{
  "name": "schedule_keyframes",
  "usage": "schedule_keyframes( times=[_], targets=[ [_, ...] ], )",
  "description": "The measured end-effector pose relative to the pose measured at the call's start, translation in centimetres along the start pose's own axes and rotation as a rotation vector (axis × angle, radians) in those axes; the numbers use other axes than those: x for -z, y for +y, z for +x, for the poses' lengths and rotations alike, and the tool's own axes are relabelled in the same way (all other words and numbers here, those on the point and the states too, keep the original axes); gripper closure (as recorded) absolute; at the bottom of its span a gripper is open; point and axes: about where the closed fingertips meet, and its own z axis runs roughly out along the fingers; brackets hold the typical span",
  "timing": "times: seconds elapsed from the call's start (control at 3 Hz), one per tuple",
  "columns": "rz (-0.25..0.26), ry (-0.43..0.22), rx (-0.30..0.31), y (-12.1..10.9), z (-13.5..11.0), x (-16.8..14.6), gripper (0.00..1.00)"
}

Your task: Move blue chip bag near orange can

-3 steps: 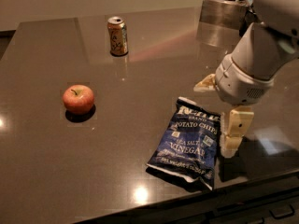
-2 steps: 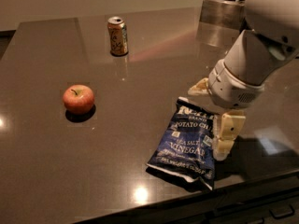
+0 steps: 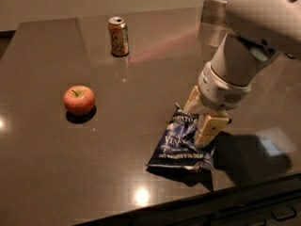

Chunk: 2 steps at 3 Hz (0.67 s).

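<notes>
The blue chip bag (image 3: pixel 179 147) lies flat on the dark table (image 3: pixel 56 173), right of centre and near the front edge. My gripper (image 3: pixel 201 117) hangs from the white arm directly over the bag's upper right part. Its two cream fingers (image 3: pixel 210 128) stand apart, down at the bag, with the bag's top right corner between them. The orange can (image 3: pixel 118 36) stands upright far away at the back, left of centre, well apart from the bag.
A red apple (image 3: pixel 79 100) sits on the left of the table, between the can and the front edge. A metallic container (image 3: pixel 212 11) stands at the back right corner. The table's front edge runs just below the bag.
My gripper has moved left and down from beside the bag's right edge onto its upper right part. The bag looks slightly crumpled there. The can and the apple have not moved.
</notes>
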Motion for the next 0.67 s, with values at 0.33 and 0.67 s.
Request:
schedule_keyframes(
  times=[0.33, 0.67],
  targets=[
    [0.000, 0.022, -0.034, -1.2, -0.1, 0.6, 0.64],
    [0.049, 0.025, -0.081, -5.1, -0.4, 3.7, 0.95]
  ],
)
